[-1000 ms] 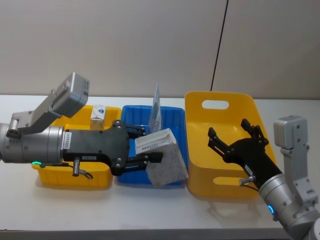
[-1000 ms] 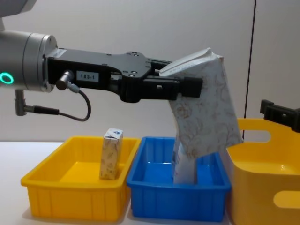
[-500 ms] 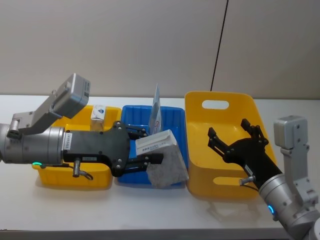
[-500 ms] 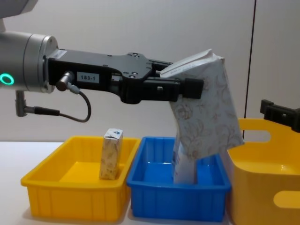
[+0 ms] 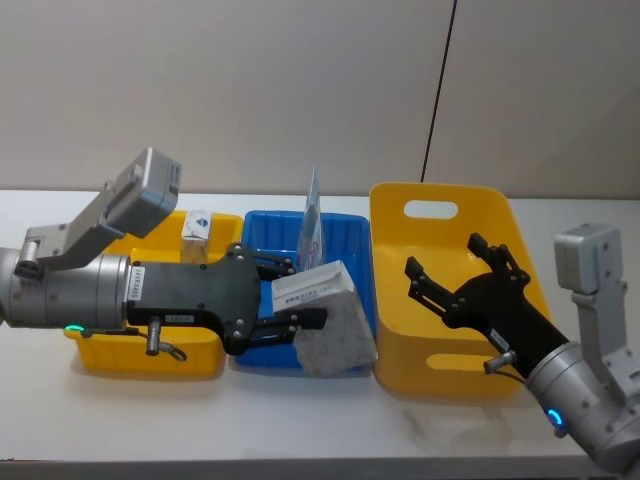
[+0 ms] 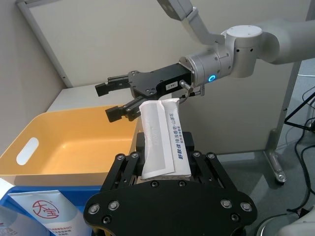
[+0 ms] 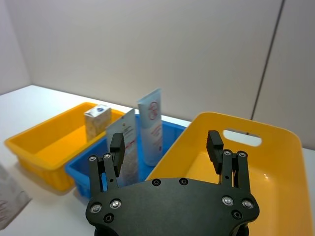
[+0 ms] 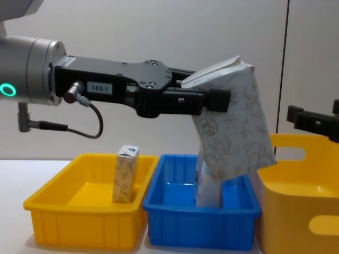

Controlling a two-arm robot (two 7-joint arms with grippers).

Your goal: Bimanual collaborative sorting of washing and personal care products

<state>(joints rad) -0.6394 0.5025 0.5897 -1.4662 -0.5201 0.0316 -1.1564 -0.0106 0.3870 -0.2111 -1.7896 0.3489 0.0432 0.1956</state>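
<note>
My left gripper is shut on a pale pouch with a faint floral print, held tilted over the blue bin's front right corner. From the chest the pouch hangs from the left gripper above the bin. In the left wrist view its printed top sticks out between the jaws. My right gripper stands open over the tall yellow bin, to the right of the pouch. A small carton stands in the low yellow bin. Two pouches stand upright in the blue bin.
A low yellow bin, a blue bin and a tall yellow bin with handle slots sit side by side on the white table. A grey wall rises close behind them. Bare table runs along the front.
My right gripper has shifted a little left and up, toward the held pouch. The left gripper and its pouch have barely moved.
</note>
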